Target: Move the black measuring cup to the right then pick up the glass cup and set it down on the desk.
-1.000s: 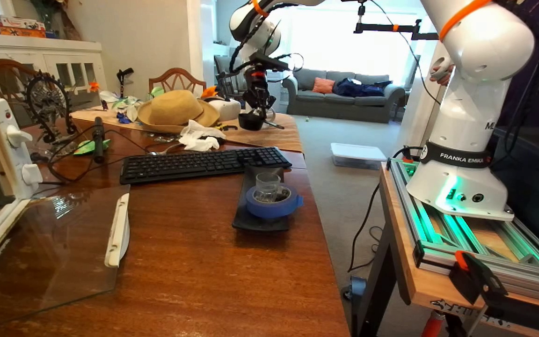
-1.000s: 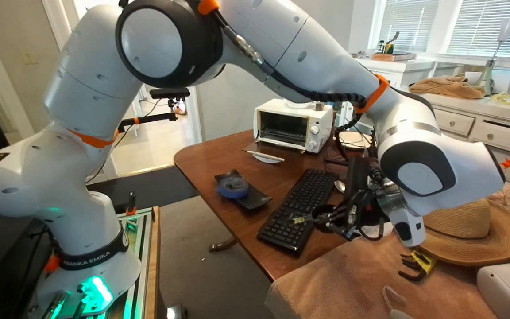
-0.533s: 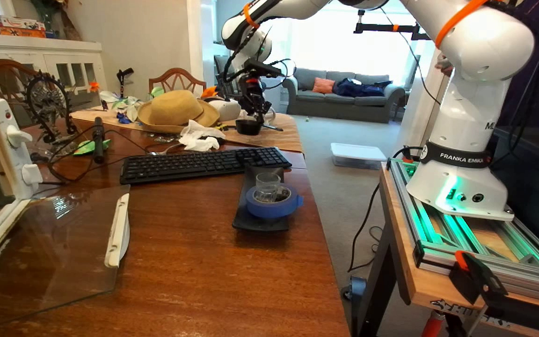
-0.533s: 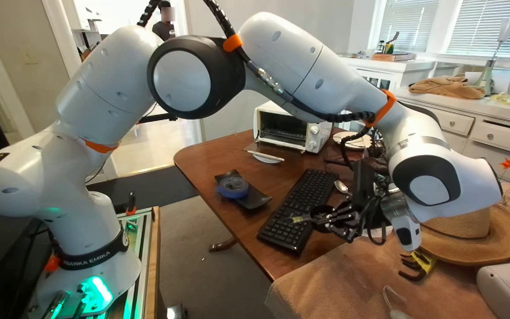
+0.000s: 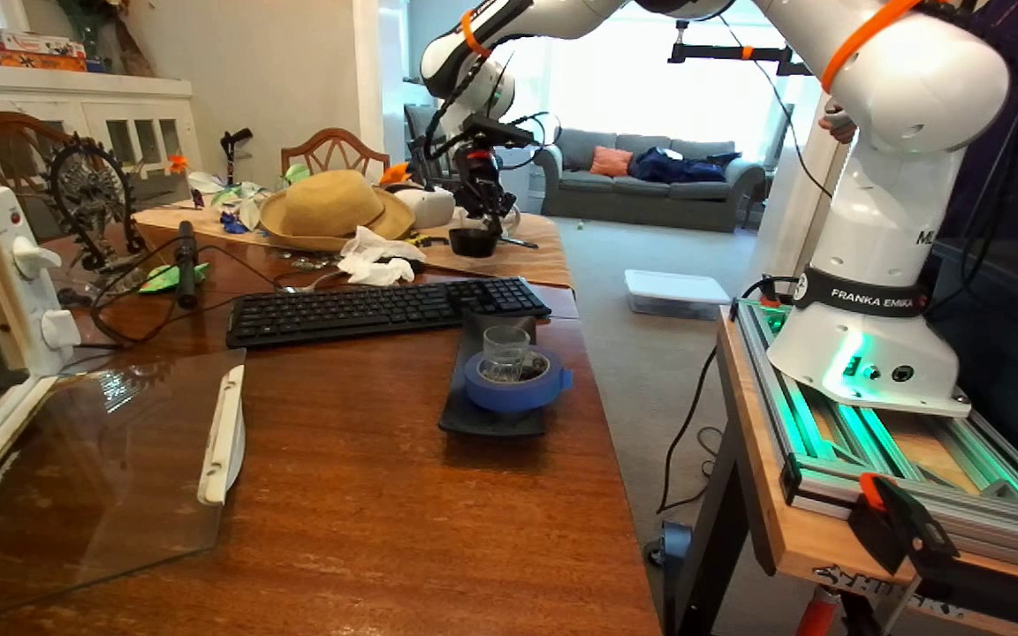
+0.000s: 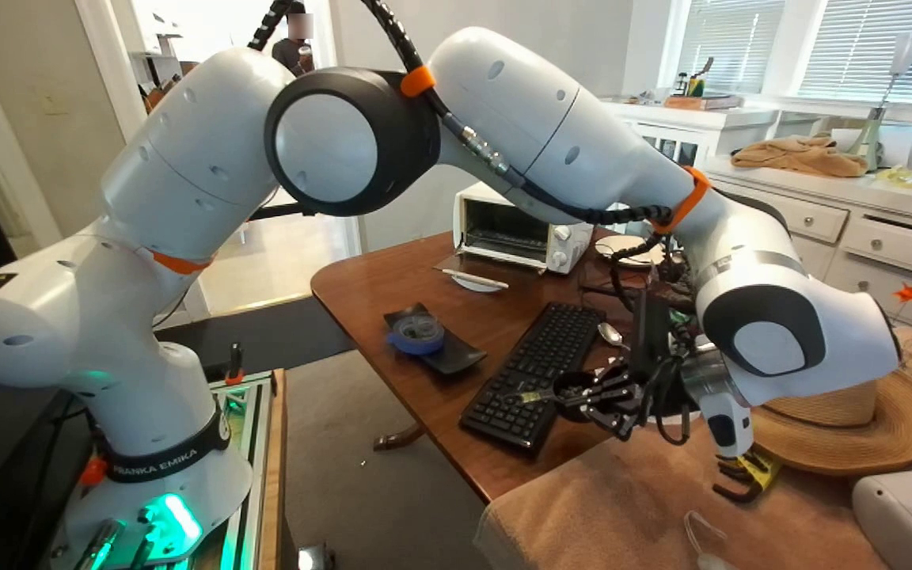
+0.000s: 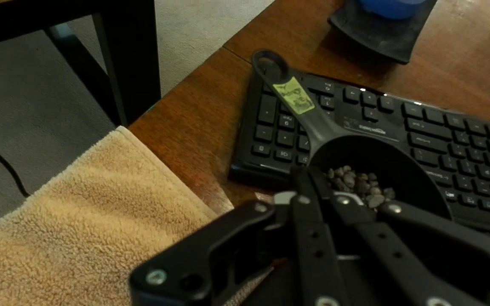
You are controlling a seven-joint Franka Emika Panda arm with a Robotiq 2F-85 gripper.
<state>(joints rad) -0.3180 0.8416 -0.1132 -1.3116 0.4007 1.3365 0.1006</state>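
In the wrist view the tool, fingers pressed together, pinches the black measuring cup at its rim, the long handle pointing toward about eleven o'clock.

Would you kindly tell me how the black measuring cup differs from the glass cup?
The black measuring cup is opaque and long-handled; the glass cup is clear, with no visible handle. The gripper holds the black measuring cup, while the glass cup stands inside the blue tape roll. Both are round.
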